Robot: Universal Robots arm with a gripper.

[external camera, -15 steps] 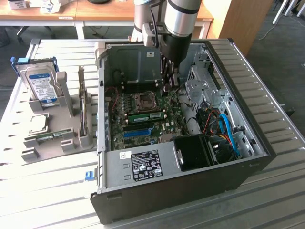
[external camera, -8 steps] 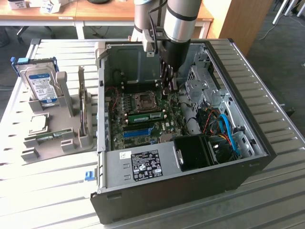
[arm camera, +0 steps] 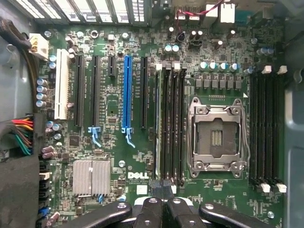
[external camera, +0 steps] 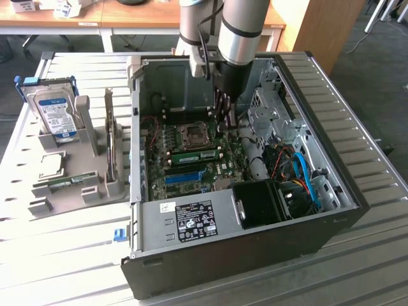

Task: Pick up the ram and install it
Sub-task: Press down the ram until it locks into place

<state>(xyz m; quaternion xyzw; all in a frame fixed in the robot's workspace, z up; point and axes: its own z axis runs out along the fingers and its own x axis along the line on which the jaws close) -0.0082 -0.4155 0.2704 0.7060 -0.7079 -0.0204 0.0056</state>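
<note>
Gripper [external camera: 224,119] shut, fingers [arm camera: 149,211] pressed together with nothing between them, hanging over the motherboard [external camera: 158,146] inside the open computer case [external camera: 210,261]. At seven o'clock from the gripper in the exterior view, near it, the ram [external camera: 194,155], standing on edge in a black memory slot just beside the processor socket [external camera: 191,134]. At six o'clock of the ram, a bright-blue slot strip [external camera: 185,176]. Outside the case at nine o'clock, a grey holder [external camera: 89,185] on the desk [external camera: 357,166], carrying an upright hard drive [external camera: 54,111] with a blue-white label toward its eleven o'clock corner and a small green strip [external camera: 67,183] lower down. Desk top of pale ribbed metal slats. Beyond, at twelve o'clock, a wooden desk [external camera: 127,16]; at two o'clock, dark grey floor [external camera: 376,57].
</note>
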